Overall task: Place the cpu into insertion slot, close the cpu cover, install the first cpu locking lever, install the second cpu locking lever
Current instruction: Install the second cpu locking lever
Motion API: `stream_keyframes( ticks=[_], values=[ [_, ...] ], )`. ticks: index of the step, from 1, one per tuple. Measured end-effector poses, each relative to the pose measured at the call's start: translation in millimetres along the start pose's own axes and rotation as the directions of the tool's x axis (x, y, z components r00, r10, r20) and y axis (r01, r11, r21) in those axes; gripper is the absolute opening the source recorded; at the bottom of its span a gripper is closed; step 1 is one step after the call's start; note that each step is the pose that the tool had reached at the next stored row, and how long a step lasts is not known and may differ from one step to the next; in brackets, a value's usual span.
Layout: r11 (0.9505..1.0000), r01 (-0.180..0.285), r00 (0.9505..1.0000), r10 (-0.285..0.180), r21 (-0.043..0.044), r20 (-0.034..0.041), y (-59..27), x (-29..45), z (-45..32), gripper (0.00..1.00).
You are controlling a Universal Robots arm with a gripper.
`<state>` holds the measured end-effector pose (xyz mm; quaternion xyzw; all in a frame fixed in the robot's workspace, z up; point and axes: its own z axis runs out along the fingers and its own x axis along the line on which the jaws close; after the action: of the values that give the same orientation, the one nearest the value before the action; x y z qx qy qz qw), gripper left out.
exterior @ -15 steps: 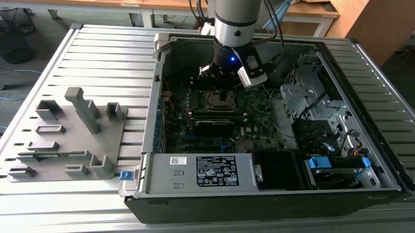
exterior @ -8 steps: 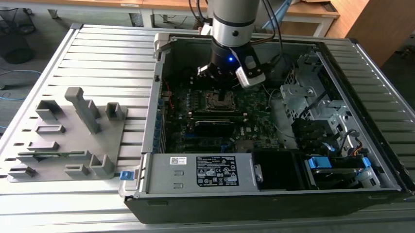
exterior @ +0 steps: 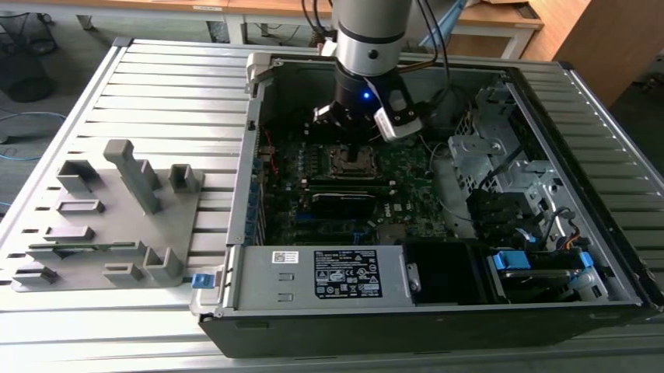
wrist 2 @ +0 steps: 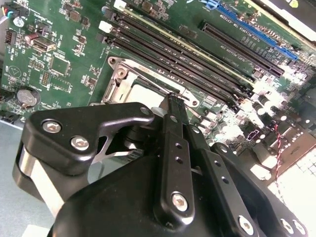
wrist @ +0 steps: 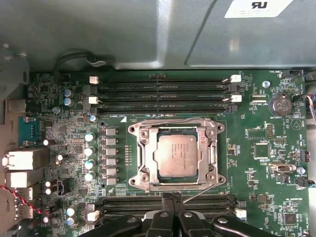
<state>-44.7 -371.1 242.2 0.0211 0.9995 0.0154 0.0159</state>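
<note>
The cpu [wrist: 177, 155] lies flat in the insertion slot [wrist: 140, 178], with the cpu cover [wrist: 214, 153] shut down around it. The gripper [wrist: 172, 200] has its jaws pressed together just beside the slot's edge, next to a thin lever [wrist: 200, 194].

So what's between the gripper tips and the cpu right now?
In the first wrist view, the cpu cover's silvery near rail and a thin lever wire lie between gripper and cpu.
</note>
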Motion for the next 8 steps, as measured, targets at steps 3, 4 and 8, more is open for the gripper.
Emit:
stream_keyframes(
  ticks=[3, 4, 8],
  values=[
    [1.0000, 0.000, 1.0000, 0.000, 0.0003, -0.0001, -0.1, 2.5, 1.0, 0.11],
    [1.0000, 0.000, 1.0000, 0.000, 0.0003, 0.0000, -0.2, 3.5, 1.4, 0.11],
    [1.0000, 0.000, 1.0000, 0.000, 0.0004, 0.0000, -0.5, 7.9, 3.5, 0.11]
  ],
)
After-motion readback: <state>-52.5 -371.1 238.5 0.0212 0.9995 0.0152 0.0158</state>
